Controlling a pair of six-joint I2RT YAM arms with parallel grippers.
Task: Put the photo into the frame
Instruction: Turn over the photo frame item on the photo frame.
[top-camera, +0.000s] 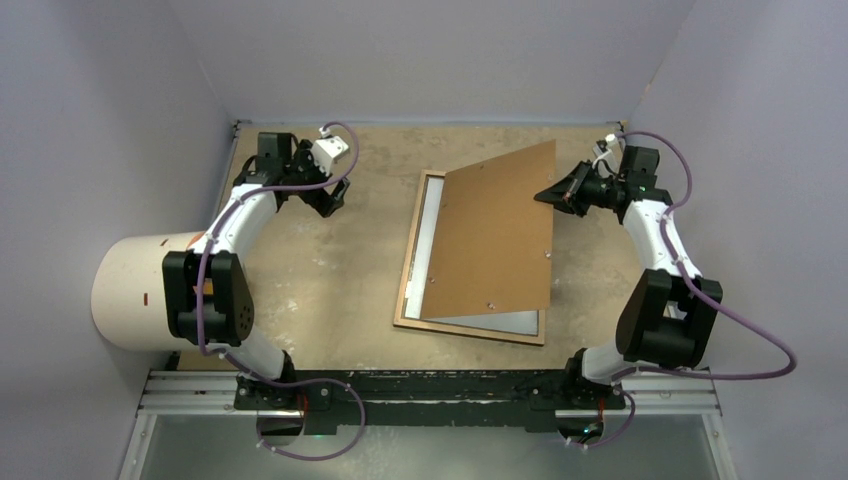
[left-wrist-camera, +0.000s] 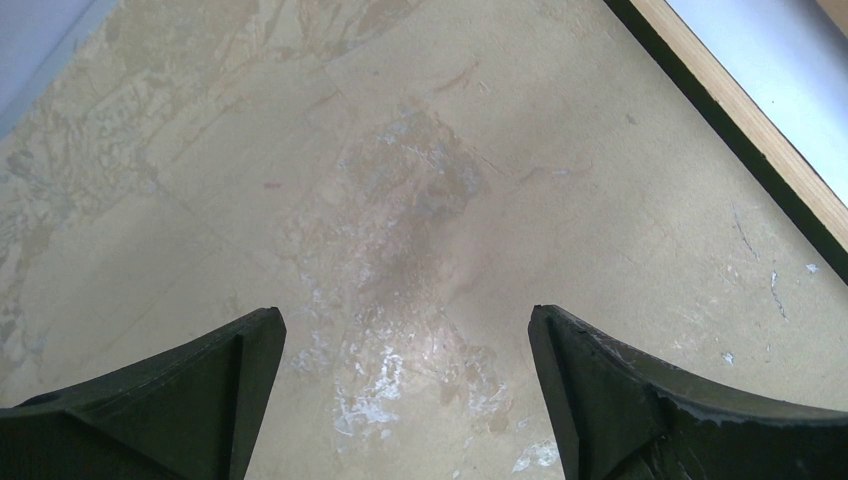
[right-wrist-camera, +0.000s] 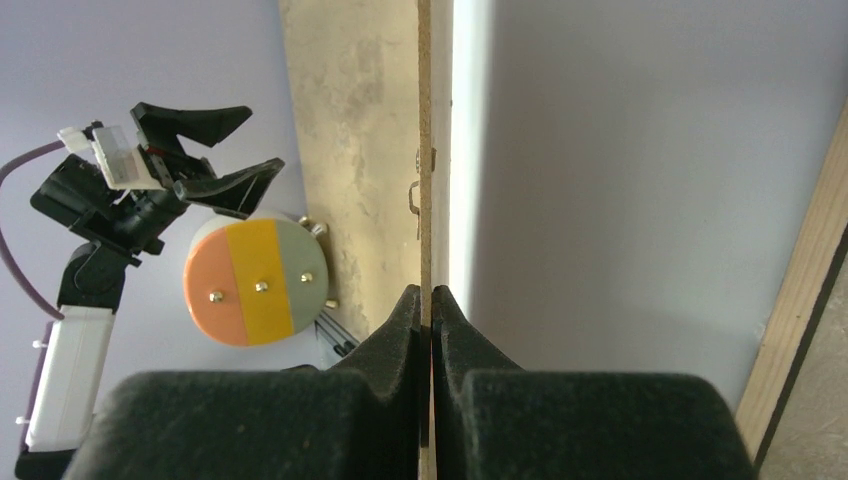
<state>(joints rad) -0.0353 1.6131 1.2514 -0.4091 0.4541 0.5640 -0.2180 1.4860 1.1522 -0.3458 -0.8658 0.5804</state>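
Cataloguing the bench, left to right.

1. Cylinder (top-camera: 125, 290): cream, at the table's (top-camera: 330, 290) left edge, untouched.
2. Left gripper (top-camera: 330, 200): jaws spread wide, holding nothing, over bare table beside the frame.
3. Frame (top-camera: 470, 332): lying back-up mid-table, with a pale surface inside it.
4. Backing board (top-camera: 495, 230): brown, skewed across the frame, right edge raised.
5. Right gripper (top-camera: 550, 196): pinched tight on that raised edge.
6. Photo: we cannot pick it out. The pale sheet under the board may be its white back or only the pane.

Step, as we judge it: holding the board up. We would keep the pinch firm and the lift shallow, so the frame is not dragged.

Views: both wrists show the frame's dark outer edge (left-wrist-camera: 745, 115). Only the right wrist shows the board edge-on (right-wrist-camera: 425, 150) between shut fingers, and the cylinder's orange, yellow and grey end.
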